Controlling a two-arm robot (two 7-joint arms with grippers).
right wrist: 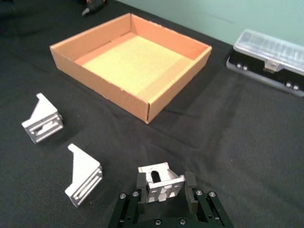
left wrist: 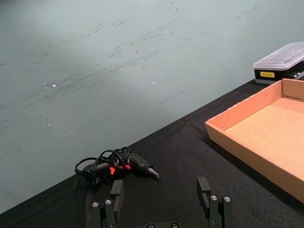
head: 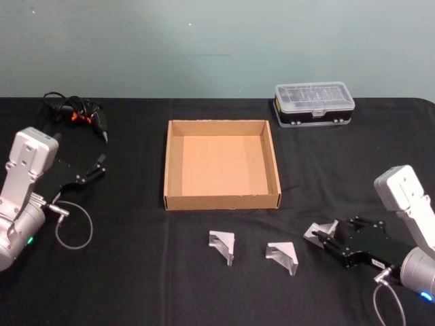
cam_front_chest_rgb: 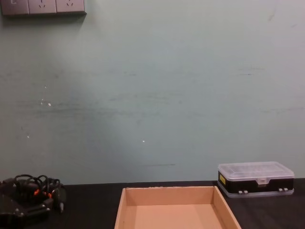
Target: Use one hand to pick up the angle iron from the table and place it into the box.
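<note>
In the head view the right gripper [head: 329, 239] is low over the table [head: 136, 285] at the near right side, with one angle iron [head: 318, 233] at its tips, nearer than the box [head: 221, 202] and to its right. Two more brackets [head: 222, 246] lie free beside it, and the left gripper [head: 95, 170] is parked at the left. In the left wrist view the left gripper [left wrist: 160, 192] stands wide open, holding nothing. In the right wrist view the right gripper [right wrist: 164, 187] has its fingers [right wrist: 141, 186] closed against both sides of the angle iron [right wrist: 160, 182], well apart from the box [right wrist: 99, 85]; the chest view shows the box [cam_front_chest_rgb: 169, 195] in the middle.
</note>
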